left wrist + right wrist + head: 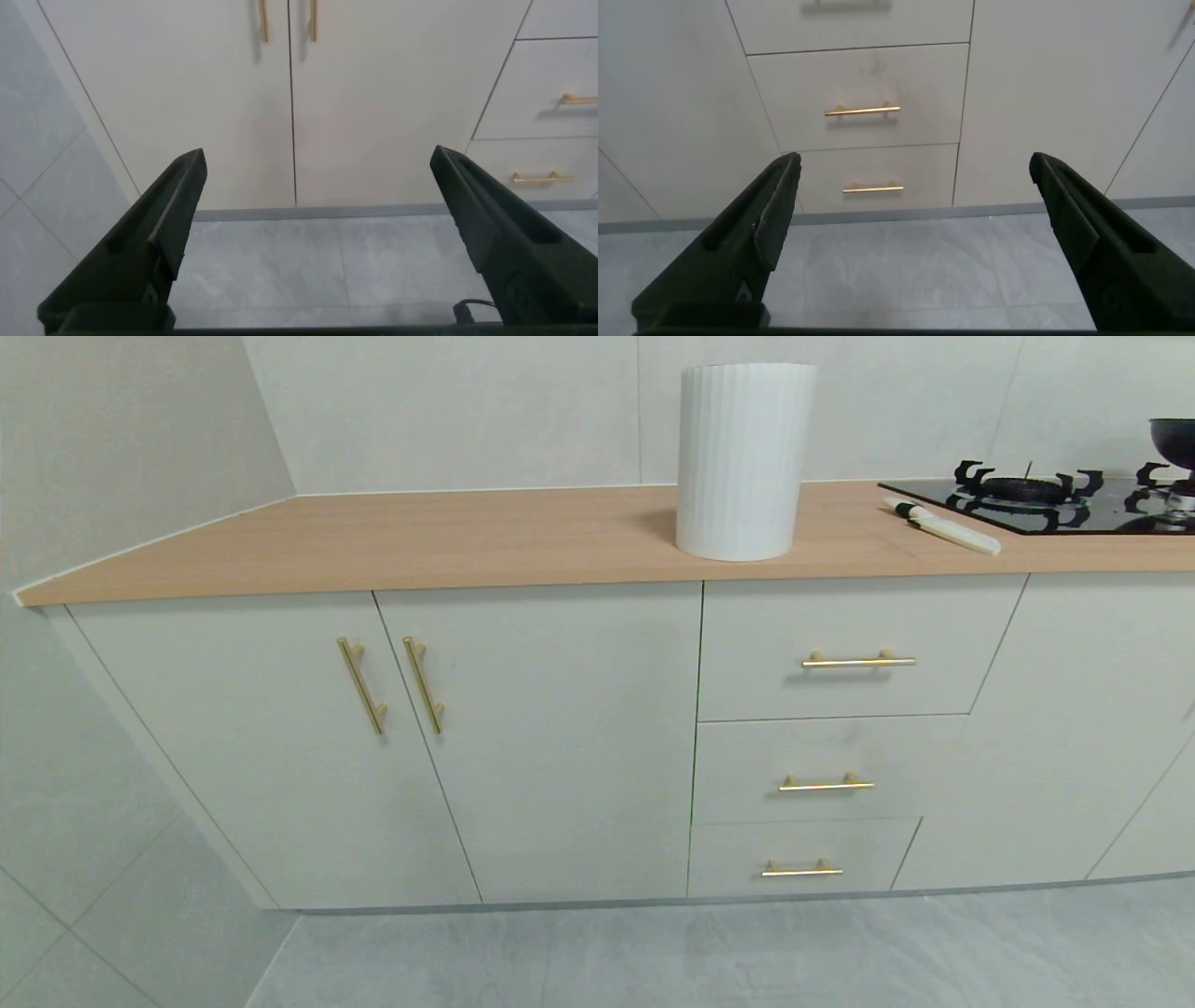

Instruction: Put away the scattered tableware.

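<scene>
Now, left end effector [316, 155] spread wide, right end effector [913, 160] too

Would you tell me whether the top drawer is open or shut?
Shut: the top drawer lies flush, with no gap showing.

Scanning now: no word, number or sign I can read anywhere. The knife [943, 527], up at two o'clock on the worktop [420, 537], is too small for me to tell whether it carries any marking. The white ribbed canister [744, 462] at one o'clock faces me with plain ribs, no lettering.
</scene>
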You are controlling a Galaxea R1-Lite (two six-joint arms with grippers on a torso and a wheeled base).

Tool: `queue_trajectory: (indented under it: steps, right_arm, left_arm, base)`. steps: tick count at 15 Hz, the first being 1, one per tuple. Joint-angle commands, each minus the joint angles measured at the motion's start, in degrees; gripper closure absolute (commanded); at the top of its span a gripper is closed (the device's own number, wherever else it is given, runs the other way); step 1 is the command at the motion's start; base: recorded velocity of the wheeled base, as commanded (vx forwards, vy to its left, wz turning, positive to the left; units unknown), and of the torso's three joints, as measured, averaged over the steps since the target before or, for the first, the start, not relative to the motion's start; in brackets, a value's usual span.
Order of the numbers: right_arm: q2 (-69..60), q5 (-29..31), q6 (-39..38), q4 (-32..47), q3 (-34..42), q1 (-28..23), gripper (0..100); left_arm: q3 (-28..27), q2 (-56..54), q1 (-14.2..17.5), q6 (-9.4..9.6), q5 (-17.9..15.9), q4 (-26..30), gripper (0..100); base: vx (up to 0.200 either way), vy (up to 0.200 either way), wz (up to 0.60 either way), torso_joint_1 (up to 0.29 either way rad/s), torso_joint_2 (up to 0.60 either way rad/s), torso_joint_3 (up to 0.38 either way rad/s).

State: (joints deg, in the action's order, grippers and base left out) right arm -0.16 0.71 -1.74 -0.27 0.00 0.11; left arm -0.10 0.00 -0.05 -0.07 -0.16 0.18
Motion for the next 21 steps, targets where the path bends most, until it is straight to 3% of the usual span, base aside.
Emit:
queue_trajectory:
  steps: [1,21]
  right_arm:
    - [0.2,0.0,0.0,0.1,0.0,0.1,0]
    - [0.2,0.2,-0.6,0.0,0.0,0.0,0]
  left_arm:
    - [0.0,0.0,0.0,-0.01,0.0,0.0,0]
    - [0.0,0.1,0.0,-0.10,0.1,0.0,0]
  base:
    - [0.000,0.000,0.00,0.000,0.00,0.000]
    - [0.200,0.000,0.00,0.004,0.00,0.004]
